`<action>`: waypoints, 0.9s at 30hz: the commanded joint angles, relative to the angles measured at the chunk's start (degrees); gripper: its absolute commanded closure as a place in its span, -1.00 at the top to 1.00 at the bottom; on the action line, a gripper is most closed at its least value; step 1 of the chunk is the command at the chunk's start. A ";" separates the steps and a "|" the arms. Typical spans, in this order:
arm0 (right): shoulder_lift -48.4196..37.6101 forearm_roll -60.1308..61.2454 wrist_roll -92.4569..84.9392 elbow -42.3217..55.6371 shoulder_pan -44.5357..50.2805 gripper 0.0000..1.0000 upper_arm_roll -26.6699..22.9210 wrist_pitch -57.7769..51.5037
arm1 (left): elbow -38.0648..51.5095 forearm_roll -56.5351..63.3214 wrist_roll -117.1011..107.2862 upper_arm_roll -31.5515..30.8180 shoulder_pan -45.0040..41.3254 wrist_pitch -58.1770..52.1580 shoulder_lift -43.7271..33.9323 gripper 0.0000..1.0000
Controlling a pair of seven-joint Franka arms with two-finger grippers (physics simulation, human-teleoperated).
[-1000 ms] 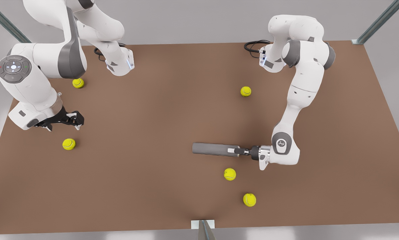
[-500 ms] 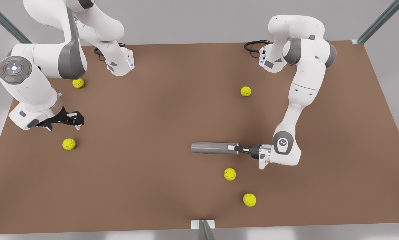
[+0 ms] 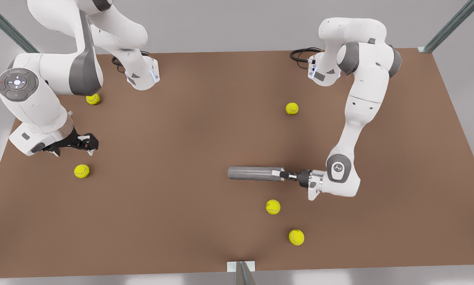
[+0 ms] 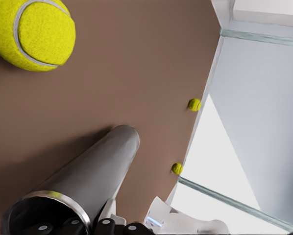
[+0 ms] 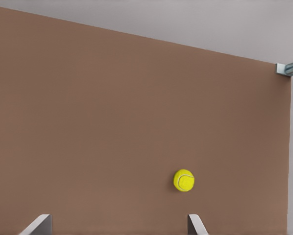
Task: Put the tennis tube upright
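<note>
A grey tennis tube (image 3: 254,173) lies on its side near the middle of the brown desk (image 3: 181,138), its open, light-rimmed end turned toward the front view's right, where the left hand (image 3: 281,174) has closed on that rim. In the left wrist view the tube's mouth (image 4: 46,210) sits right against the dark fingers (image 4: 105,227), one appearing to reach inside the opening and one outside the wall. The body runs away along the desk toward a tennis ball (image 4: 31,32).

The right hand (image 3: 88,143) waits well apart at the front view's left, above another ball (image 3: 81,171), its fingertips (image 5: 38,224) spread wide with nothing between them.

The step in hand looks to be tipping the tube up by its rim. Done well, that likely means lifting the gripped end in an arc while the closed far end stays planted as a pivot, with the wrist turning to match. A thin rim hold on smooth metal may slip. Two balls (image 3: 273,206) just beside the tube could spoil its footing if nudged.
</note>
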 commanded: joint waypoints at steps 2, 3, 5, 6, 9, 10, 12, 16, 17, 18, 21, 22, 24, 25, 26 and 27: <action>0.00 0.00 0.00 0.00 0.03 1.00 0.01 0.00 | 0.00 0.69 -0.89 0.18 0.08 -0.50 -0.73 -0.57; 0.00 0.00 0.00 0.00 0.03 1.00 0.01 0.00 | 0.00 0.78 -0.98 0.36 0.08 -0.68 -1.26 -0.57; 0.00 0.00 0.00 -0.09 0.03 1.00 0.01 0.00 | 0.00 0.78 -0.98 1.50 0.08 -1.73 -1.96 -0.57; 0.00 0.00 0.00 -0.09 0.12 1.00 0.01 0.00 | 0.00 0.78 -0.98 1.94 0.08 -2.17 -2.40 -0.57; 0.00 0.00 0.00 0.00 0.11 1.00 0.01 0.00 | 0.00 0.86 -1.33 3.26 0.08 -2.87 -3.98 -0.57; 0.09 0.00 0.00 -0.09 0.20 1.00 0.01 0.00 | 0.00 0.95 -1.42 3.61 0.08 -2.96 -4.42 -0.57; 0.09 0.00 0.00 0.00 0.20 1.00 0.01 0.00 | 0.00 5.87 -2.21 3.87 0.35 -2.88 -6.09 -0.57; 0.09 0.00 0.00 0.09 0.20 1.00 0.01 0.00 | 0.00 11.58 -2.30 5.54 0.35 -2.88 -9.69 -0.57; 0.09 0.00 0.00 0.09 0.29 1.00 0.01 0.00 | 0.00 12.55 -2.30 6.16 0.35 -2.96 -10.57 -0.57; 0.09 0.00 0.00 0.00 0.29 1.00 0.01 0.00 | 0.00 12.64 -2.30 6.25 0.35 -2.96 -10.92 -0.57; 0.09 0.00 0.00 0.09 0.91 1.00 0.01 0.00 | 0.00 16.33 -1.95 8.18 0.35 -3.84 -13.29 -0.57; 0.09 0.00 0.00 0.09 0.99 1.00 0.01 0.00 | 0.00 18.53 -2.03 8.45 0.35 -3.93 -14.09 -0.57; 0.09 0.00 0.00 0.00 0.91 1.00 0.01 -0.09 | 0.00 20.11 -2.03 9.59 0.35 -4.28 -15.58 -0.57; 0.09 0.00 0.00 0.00 0.99 1.00 0.01 -0.09 | 0.00 21.95 -2.21 10.20 0.35 -4.90 -16.55 -0.57; 0.09 0.00 0.00 0.00 0.91 1.00 0.01 -0.09 | 0.00 22.84 -2.12 10.64 0.35 -4.90 -17.25 -0.57; 0.09 0.00 0.00 0.00 0.91 1.00 0.01 -0.09 | 0.00 24.15 -2.21 10.99 0.35 -4.90 -17.87 -0.57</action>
